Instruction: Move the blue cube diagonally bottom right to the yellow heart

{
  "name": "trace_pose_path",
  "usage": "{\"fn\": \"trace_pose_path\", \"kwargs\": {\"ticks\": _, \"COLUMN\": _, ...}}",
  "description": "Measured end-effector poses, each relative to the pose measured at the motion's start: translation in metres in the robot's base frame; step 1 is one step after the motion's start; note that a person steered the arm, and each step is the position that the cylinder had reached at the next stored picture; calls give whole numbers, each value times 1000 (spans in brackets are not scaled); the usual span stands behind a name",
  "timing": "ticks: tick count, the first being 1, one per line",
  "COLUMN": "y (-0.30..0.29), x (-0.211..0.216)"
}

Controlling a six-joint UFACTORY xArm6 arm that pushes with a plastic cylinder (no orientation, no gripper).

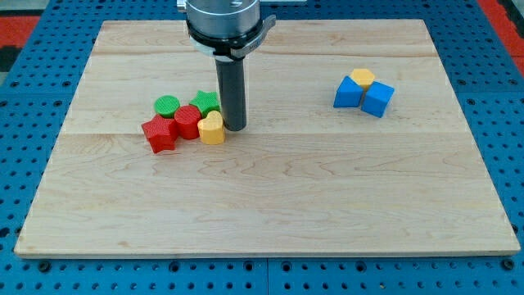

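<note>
Red star block [159, 135] sits nearest, w/ yellow heart block [212, 129] beside my tip [235, 129]. Rod partly hides green star block [205, 102]. Blue cube [377, 99] far right on wooden bench [327, 205]. Tool: bare rod, nothing held.

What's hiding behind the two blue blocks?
A yellow block peeks out behind the two blue blocks. Only its top shows; the rest is covered.

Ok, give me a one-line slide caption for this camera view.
My tip rests just right of the yellow heart, far from the blue cube across the wooden board.
</note>
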State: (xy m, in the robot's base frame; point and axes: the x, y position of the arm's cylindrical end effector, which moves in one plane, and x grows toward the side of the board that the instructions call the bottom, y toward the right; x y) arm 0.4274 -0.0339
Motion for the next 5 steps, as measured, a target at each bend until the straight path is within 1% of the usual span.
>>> {"fn": "trace_pose_path", "kwargs": {"ticks": 1, "y": 107, "x": -5}}
{"fn": "trace_pose_path", "kwargs": {"ticks": 2, "y": 241, "x": 24}}
{"fn": "trace_pose_path", "kwargs": {"ticks": 3, "y": 326, "x": 1}}
{"fn": "trace_pose_path", "kwargs": {"ticks": 4, "y": 283, "x": -30}}
{"fn": "trace_pose_path", "kwargs": {"ticks": 5, "y": 227, "x": -28}}
